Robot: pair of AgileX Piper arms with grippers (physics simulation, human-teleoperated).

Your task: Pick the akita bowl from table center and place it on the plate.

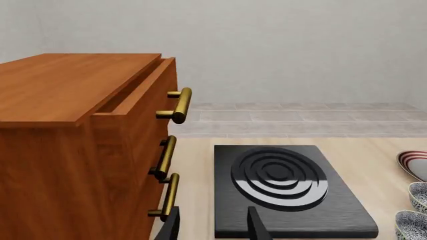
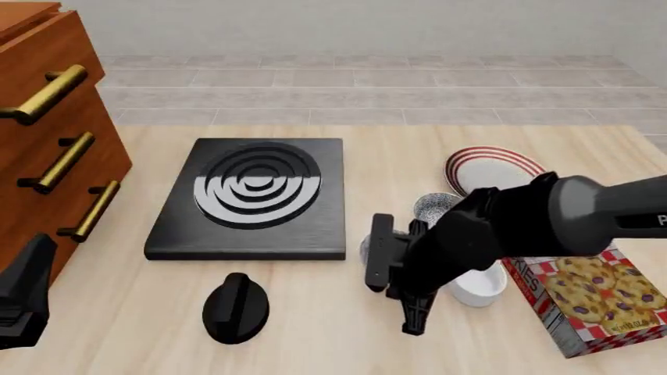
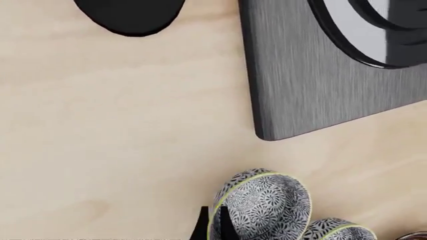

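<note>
Two alike akita bowls sit at the table center. The nearer akita bowl (image 3: 263, 205) (image 2: 364, 248) has its rim between the close-set fingers of my right gripper (image 3: 213, 227) (image 2: 377, 258), which is shut on that rim. The second bowl (image 3: 333, 231) (image 2: 436, 205) lies just beyond it, partly hidden by my right arm. The red-striped plate (image 2: 495, 168) (image 1: 413, 162) rests further back on the right. My left gripper (image 1: 213, 227) (image 2: 21, 305) hangs open and empty at the near left, beside the cabinet.
A black stove plate (image 2: 255, 195) lies left of center. A black knob (image 2: 237, 307) sits in front of it. A wooden drawer cabinet (image 2: 52, 148) with brass handles stands far left. A white ramekin (image 2: 482, 287) and a cookie box (image 2: 594, 301) sit under and right of my right arm.
</note>
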